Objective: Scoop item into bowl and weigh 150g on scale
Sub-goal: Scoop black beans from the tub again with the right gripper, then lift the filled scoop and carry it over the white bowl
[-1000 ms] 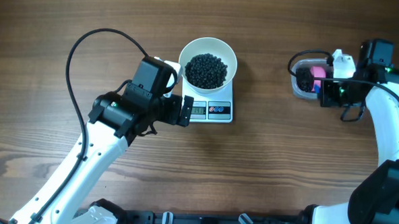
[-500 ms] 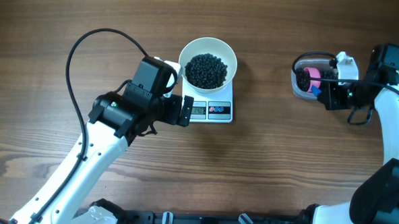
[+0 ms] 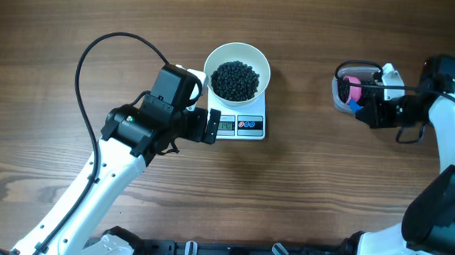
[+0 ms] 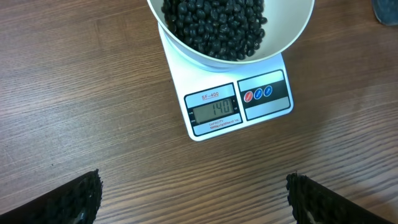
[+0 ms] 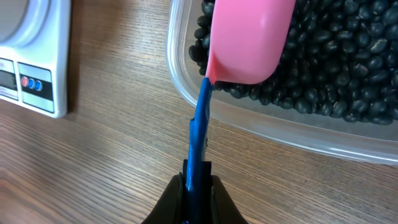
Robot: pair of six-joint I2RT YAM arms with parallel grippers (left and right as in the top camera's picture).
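now the right gripper (image 5: 197, 179) clamps the pink scoop (image 5: 249, 37) over the tub (image 5: 280, 134), left gripper (image 4: 193, 193) gaping before the scale (image 4: 236, 127).

**What moved in the last second**

The right gripper (image 3: 361, 109), clamped on the blue handle (image 5: 199, 127) of the scoop (image 3: 351, 90), has turned. Its wrist (image 3: 444, 69) has swung rightward and slightly toward the robot's base. The pink scoop has slid leftward and a little nearer within the tub (image 3: 337, 98), and from overhead it now shows a narrower, tilted face. The arm has drawn off the tub, so more of the tub's rim and far side lies uncovered.
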